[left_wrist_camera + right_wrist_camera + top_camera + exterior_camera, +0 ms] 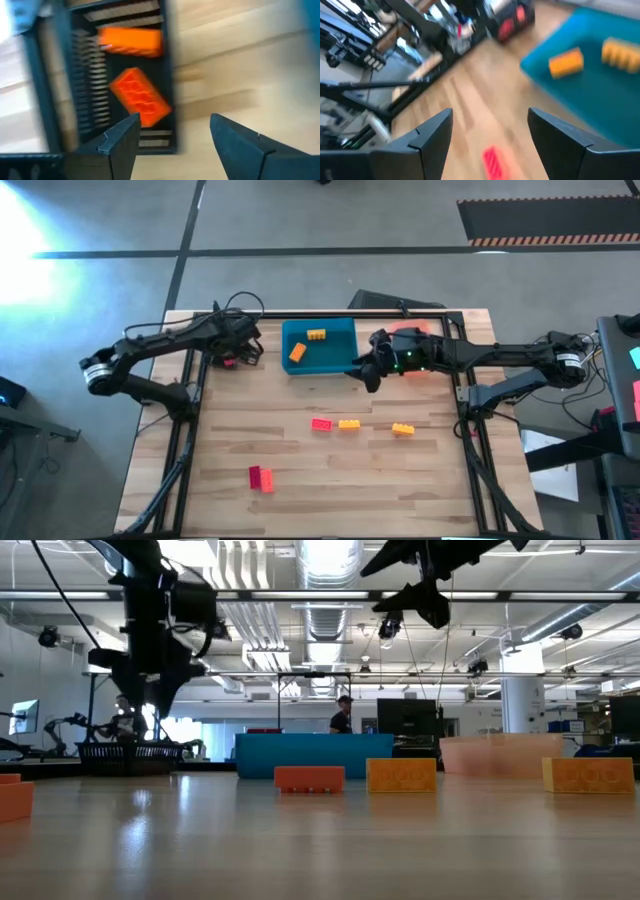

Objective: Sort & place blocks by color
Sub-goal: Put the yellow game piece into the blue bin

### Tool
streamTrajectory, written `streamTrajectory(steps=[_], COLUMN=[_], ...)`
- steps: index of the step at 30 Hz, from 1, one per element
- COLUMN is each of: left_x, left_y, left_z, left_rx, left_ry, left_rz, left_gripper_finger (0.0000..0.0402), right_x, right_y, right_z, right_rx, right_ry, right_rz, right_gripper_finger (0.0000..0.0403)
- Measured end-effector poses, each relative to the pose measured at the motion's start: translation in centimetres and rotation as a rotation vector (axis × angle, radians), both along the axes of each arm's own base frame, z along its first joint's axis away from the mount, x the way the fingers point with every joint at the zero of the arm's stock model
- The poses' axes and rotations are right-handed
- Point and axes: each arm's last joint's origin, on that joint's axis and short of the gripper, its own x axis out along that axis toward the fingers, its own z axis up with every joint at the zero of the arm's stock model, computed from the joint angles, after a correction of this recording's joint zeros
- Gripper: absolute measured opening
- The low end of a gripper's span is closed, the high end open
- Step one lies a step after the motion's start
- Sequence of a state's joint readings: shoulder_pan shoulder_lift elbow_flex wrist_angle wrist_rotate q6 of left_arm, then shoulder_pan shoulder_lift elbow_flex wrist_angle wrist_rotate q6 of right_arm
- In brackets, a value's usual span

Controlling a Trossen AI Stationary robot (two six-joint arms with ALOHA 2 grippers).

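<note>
My left gripper [250, 352] [172, 122] is open and empty, hovering above the black tray [230, 361] [60, 75] at the table's far left. Two red blocks [140, 95] [131, 40] lie in that tray. My right gripper [368, 375] [490, 117] is open and empty too, raised beside the right end of the blue tray [320, 348] [590, 95], which holds two yellow-orange blocks [297, 352] [316, 334]. On the table lie a red block [321, 423] [492, 162], two yellow-orange blocks [349, 423] [403, 429], and a magenta and red pair [262, 478] nearer the front.
An orange-pink tray [410, 338] [500, 755] sits under my right arm at the far right, beside the blue tray. A black metal frame [465, 410] runs along the table's sides. Bare wood lies between the trays and the loose blocks.
</note>
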State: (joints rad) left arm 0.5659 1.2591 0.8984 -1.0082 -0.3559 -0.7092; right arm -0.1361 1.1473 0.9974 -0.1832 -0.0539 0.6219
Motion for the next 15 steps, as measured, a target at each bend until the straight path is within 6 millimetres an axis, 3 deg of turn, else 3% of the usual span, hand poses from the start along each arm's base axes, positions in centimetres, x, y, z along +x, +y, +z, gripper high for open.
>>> streamTrajectory(steps=[4, 8, 15], left_x=[1.4, 3.2, 5.4], left_y=[-2.2, -4.6, -7.5], left_z=[1.7, 3.5, 6.2], left_rx=[0.032, 0.081, 0.202], left_ry=[-0.215, -0.482, -0.782], left_rz=[-0.086, -0.234, -0.457], left_gripper_finger=[0.0223, 0.0223, 0.0224], right_x=[-0.6, -2.1, -6.1], right_y=[0.4, 1.1, 3.9], right_z=[-1.2, -2.9, -5.2], right_rx=[0.191, 0.376, 0.367], right_ry=[0.131, 0.373, 0.881], right_rz=[0.018, 0.016, 0.084], right_gripper_finger=[0.0246, 0.0246, 0.0245])
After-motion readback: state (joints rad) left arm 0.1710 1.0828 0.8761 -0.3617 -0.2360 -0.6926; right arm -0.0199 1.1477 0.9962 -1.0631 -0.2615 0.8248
